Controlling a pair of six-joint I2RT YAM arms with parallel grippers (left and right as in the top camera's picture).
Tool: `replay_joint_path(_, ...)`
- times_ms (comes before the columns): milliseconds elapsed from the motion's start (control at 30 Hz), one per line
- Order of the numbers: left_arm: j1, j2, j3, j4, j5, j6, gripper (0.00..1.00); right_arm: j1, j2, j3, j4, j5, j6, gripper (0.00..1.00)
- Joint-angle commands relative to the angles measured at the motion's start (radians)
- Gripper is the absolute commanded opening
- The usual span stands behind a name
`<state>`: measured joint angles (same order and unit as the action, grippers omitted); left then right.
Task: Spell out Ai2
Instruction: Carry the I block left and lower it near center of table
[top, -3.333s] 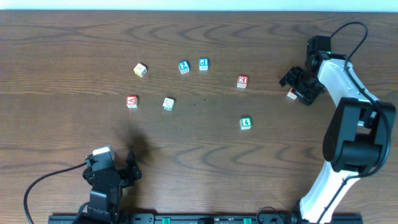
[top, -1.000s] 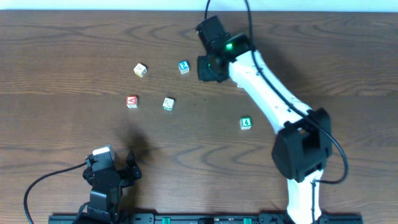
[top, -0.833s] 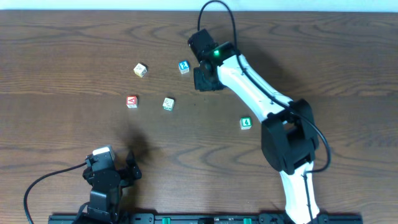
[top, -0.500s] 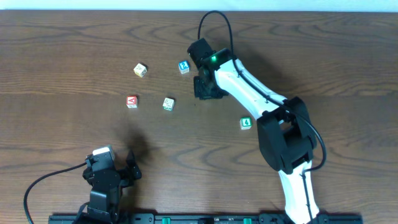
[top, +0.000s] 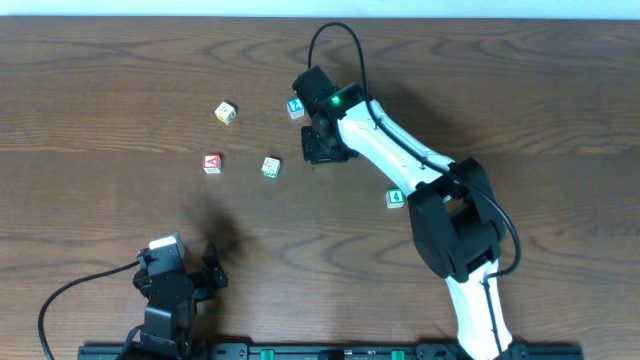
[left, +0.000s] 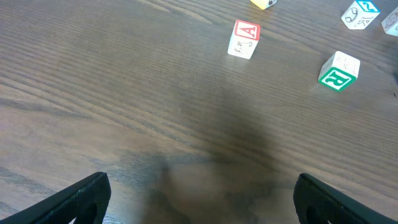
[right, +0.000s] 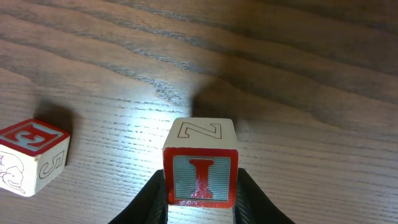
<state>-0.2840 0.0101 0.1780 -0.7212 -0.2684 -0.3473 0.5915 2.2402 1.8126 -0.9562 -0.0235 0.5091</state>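
Wood-grain table (top: 100, 60): right gripper (top: 322, 147) is pinching I cube (right: 200, 169), A cube (top: 211, 163) lying well to its left (green R cube (left: 339, 70) between); left gripper (left: 200, 190) is sitting spread.

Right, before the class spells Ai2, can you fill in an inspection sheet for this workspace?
Surface: dark wooden table, visible grain.
Job's things: red-framed white wooden "A" cube left; blue "2" cube beside right arm; red "I" cube gripped.
Clutter: green "R" cube, yellowish cube, second green cube, red "K" cube.
Claws: right claw shut on "I" cube; left claw open.
Cables: black cable looping over right arm.
Surroundings: pale strip beyond far edge.
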Motion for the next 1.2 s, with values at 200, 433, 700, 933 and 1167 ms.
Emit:
replay_joint_path(200, 0.004, -0.006, -0.008, -0.007, -0.002, -0.011, 0.95, 0.005, -0.012, -0.007, -0.031, 0.050, 0.074, 0.01)
replay_joint_path(433, 0.004, -0.006, -0.008, -0.007, -0.002, -0.011, 0.95, 0.004, -0.012, -0.032, -0.022, 0.050, 0.089, 0.01)
replay_joint_path(700, 0.004, -0.006, -0.008, -0.007, -0.002, -0.011, 0.95, 0.004, -0.012, -0.034, -0.012, 0.061, 0.089, 0.12)
replay_joint_path(933, 0.004, -0.006, -0.008, -0.007, -0.002, -0.011, 0.95, 0.004, -0.003, -0.034, -0.012, 0.061, 0.089, 0.28)
replay_joint_path(1167, 0.004, -0.006, -0.008, -0.007, -0.002, -0.011, 0.95, 0.006, 0.014, -0.034, -0.017, 0.056, 0.089, 0.36)
